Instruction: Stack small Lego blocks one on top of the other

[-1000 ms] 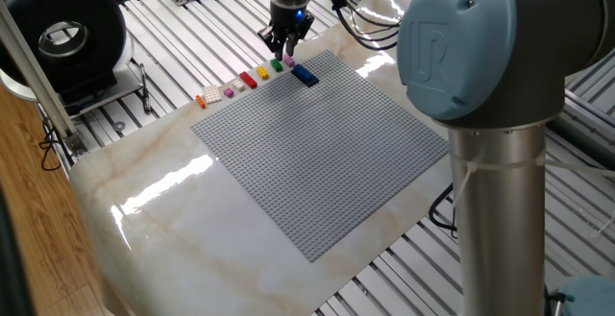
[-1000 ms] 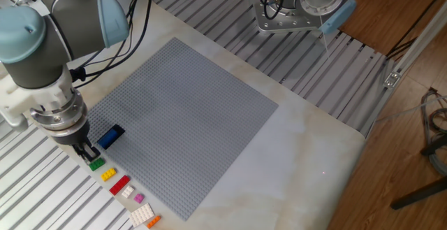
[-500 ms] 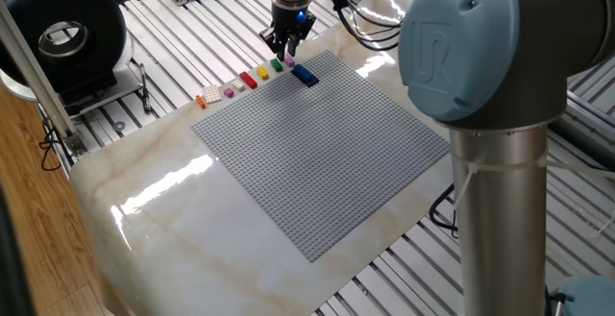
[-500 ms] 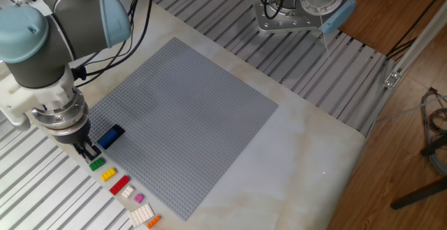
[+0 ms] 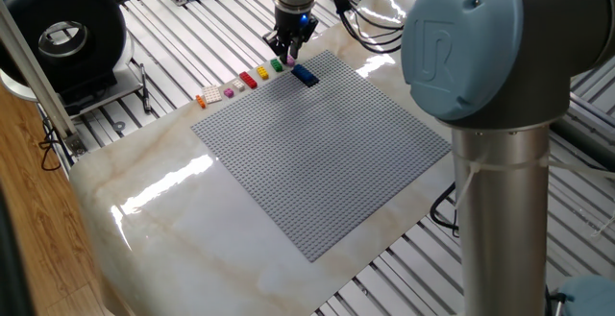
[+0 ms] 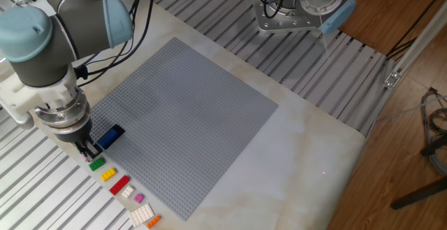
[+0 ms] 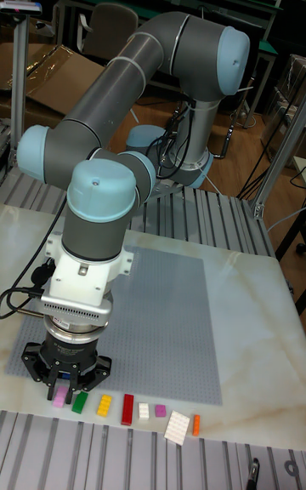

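One pincer (image 7: 61, 391) grips a pink brick (image 7: 59, 400); green brick (image 7: 80, 402) beside; grey baseplate (image 6: 188, 118) behind.

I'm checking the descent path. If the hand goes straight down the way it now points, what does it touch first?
Most likely the small pink plastic studded brick at the end of the row, right under the hand. The small green plastic brick sits just beside it. Depth is unclear, so this is not certain.

A matt grey studded plastic baseplate (image 5: 322, 143) lies on a glossy marble-look tabletop (image 5: 163, 210).
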Robot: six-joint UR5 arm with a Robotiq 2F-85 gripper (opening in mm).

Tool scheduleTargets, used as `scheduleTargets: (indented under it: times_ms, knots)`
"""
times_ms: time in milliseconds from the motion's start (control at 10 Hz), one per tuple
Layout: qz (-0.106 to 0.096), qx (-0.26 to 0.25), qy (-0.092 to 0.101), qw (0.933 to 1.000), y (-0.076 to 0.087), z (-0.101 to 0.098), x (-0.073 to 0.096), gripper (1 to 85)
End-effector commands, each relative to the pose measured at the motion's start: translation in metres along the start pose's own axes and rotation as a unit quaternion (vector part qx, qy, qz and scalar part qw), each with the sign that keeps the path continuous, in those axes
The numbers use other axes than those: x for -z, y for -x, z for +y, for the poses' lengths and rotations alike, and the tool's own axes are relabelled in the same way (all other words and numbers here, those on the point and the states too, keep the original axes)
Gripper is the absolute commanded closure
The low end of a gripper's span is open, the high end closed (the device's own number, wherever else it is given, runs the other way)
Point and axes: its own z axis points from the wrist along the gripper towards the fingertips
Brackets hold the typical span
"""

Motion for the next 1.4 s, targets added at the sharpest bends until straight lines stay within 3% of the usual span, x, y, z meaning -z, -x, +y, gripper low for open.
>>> scheduleTargets:
  times_ms: [0, 200, 600, 800, 1300]
  knots:
    - [-0.001, -0.006, 0.007, 1.0, -0.001, 0.001, 0.0, 54.7]
    - [0.001, -0.014, 0.01, 0.9999, -0.002, 0.004, -0.001, 58.7]
    - [0.015, -0.025, 0.011, 0.9995, -0.007, 0.003, 0.0, 77.3]
    - [0.023, -0.023, -0.001, 0.9995, -0.007, -0.005, 0.004, 84.7]
    - [0.024, -0.02, -0.012, 0.9994, 0.0, -0.002, 0.013, 84.7]
